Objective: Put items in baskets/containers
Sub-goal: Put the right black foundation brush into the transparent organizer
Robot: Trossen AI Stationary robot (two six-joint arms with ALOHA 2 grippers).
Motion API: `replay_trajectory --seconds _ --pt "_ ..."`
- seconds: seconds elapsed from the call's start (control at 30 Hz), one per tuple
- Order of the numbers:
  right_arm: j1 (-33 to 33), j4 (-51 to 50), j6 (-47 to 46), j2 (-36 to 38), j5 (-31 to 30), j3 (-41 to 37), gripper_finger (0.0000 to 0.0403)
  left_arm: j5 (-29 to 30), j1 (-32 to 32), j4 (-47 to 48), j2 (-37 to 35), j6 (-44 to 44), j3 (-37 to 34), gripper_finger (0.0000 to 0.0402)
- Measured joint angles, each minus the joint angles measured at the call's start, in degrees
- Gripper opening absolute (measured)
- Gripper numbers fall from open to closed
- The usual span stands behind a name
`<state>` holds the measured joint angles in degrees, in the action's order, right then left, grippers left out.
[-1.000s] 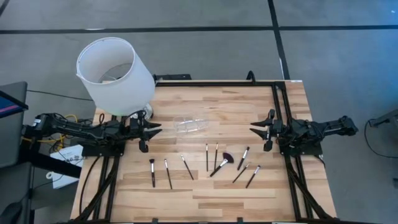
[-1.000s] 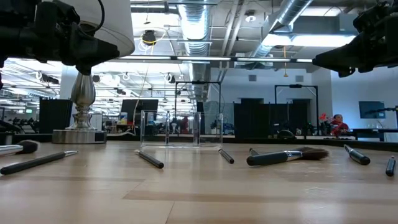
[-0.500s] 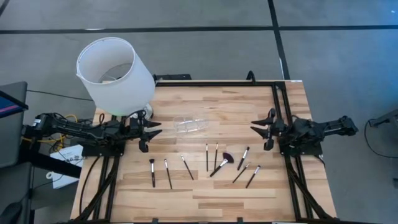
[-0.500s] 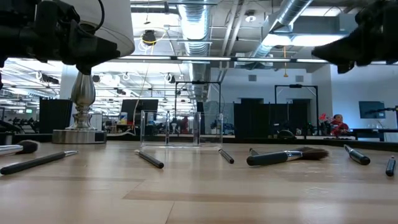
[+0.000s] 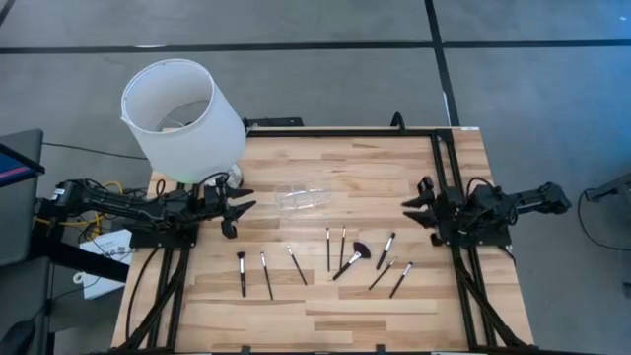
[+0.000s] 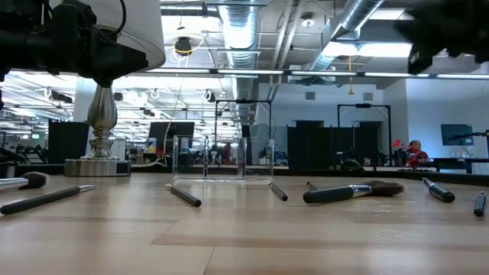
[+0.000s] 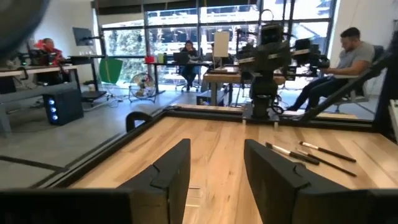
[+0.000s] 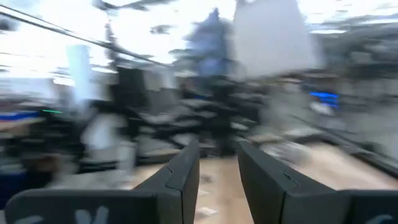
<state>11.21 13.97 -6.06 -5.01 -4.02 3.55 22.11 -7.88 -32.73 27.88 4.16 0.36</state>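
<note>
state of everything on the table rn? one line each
brushes: lying loose on the table, none in the holder
holder: standing upright, empty
lamp: upright, at the table's far left corner
left gripper: open, empty, above the table
right gripper: open, empty, above the table

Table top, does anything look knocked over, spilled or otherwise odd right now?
No. The clear holder stands upright, empty, behind the loose makeup brushes. The white lampshade at the table's far left corner sits straight, its open mouth showing from above. Nothing looks spilled or broken.
</note>
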Motion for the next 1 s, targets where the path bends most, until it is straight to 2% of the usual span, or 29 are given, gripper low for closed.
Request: replay_trajectory --seconds 0.1,0.23,0.43,0.57,0.77,0.87,1.0 --pt "0.0 4.1 -5.6 -6.0 5.8 0.1 0.011 0.0 0.0 0.0 0.3 -0.2 0.0 0.0148" --pt "0.4 4.2 -13.9 -16.7 9.3 0.1 0.0141 0.0 0.0 -0.2 0.7 -1.7 0.0 0.0148" --pt "6.4 11.5 -10.5 -33.7 18.0 0.1 0.0183 0.0 0.0 -0.3 0.8 -1.7 0.0 0.0148" --pt "13.4 16.9 -7.7 -42.5 17.6 0.2 0.018 0.4 0.0 -0.3 0.8 -2.6 0.0 0.0148" --pt "21.8 16.5 -7.5 -53.7 15.6 3.2 0.0161 0.4 0.0 -0.3 0.8 -2.9 0.0 0.0148" --pt "24.1 16.5 -5.5 -58.8 12.4 4.2 0.0153 0.4 0.0 -0.3 0.8 -2.9 0.0 0.0148" --pt "24.3 16.5 -4.2 -65.4 11.5 4.3 0.0145 0.4 0.0 -0.3 0.8 -2.9 0.0 0.0148"
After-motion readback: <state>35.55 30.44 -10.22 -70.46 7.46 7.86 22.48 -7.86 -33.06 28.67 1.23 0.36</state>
